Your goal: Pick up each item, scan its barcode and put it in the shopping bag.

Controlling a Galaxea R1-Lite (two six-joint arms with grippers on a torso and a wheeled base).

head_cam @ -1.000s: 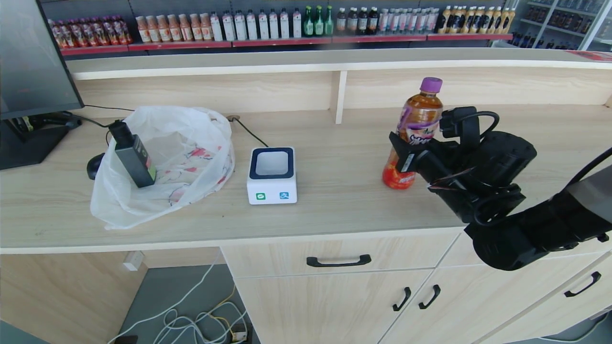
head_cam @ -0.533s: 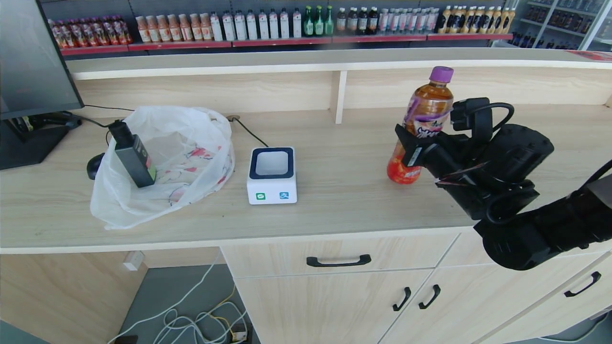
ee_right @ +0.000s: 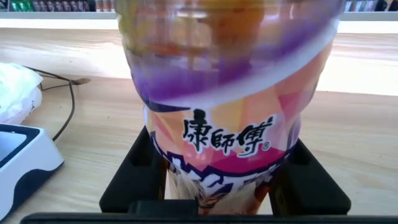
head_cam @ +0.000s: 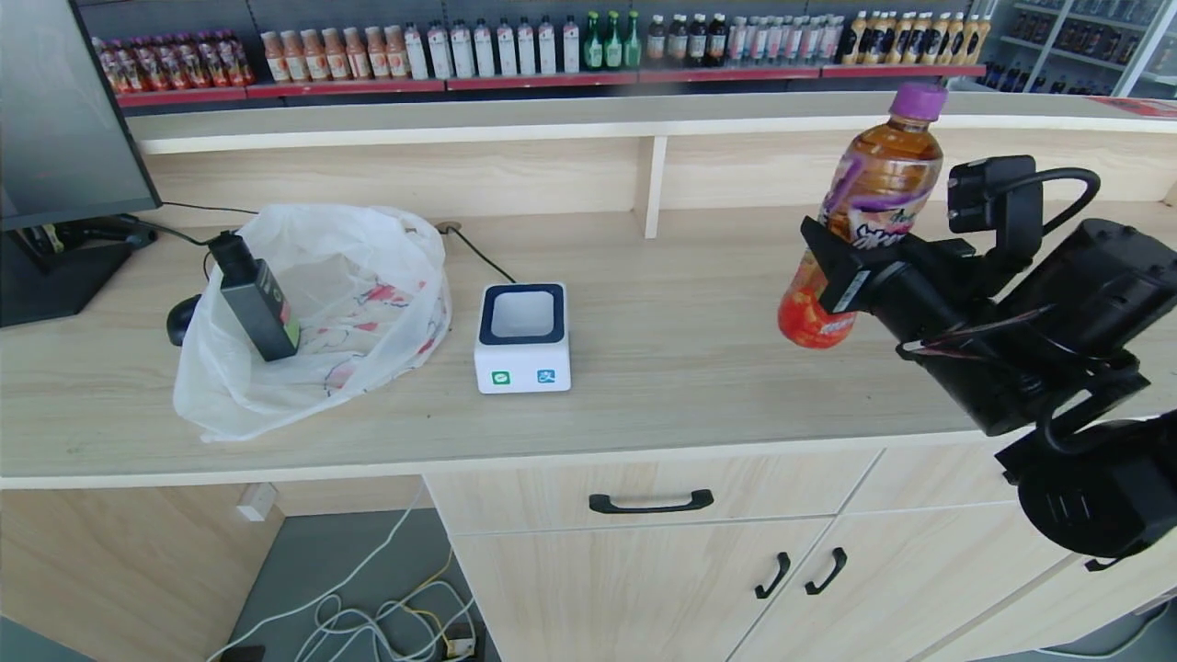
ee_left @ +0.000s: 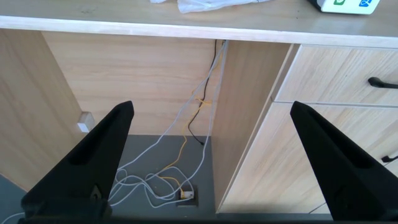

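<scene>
**Drink bottle gripped above the counter, right of the scanner**

A long pale wooden counter [head_cam: 662, 377] runs across the head view, with drawers and cupboard doors under it. On its left part lies the white plastic shopping bag [head_cam: 368, 303], mouth open and sides slumped. The right gripper [head_cam: 841, 267] hangs over the counter's right part, its claw pinching the lower half of the drink bottle [head_cam: 869, 202] from both sides; in the right wrist view the two black fingers [ee_right: 134, 177] press against the label. The left gripper [ee_left: 214, 168] sits low in front of the cabinets below the counter edge, its claw spread wide with nothing between. The bottle, orange with a purple cap, is off the surface and tilted, cap leaning to the right. The white scanner [head_cam: 522, 336] stands just beside the bag and well apart from the bottle. A dark flat container with a black cap [head_cam: 257, 308] leans at the bag's left side
</scene>
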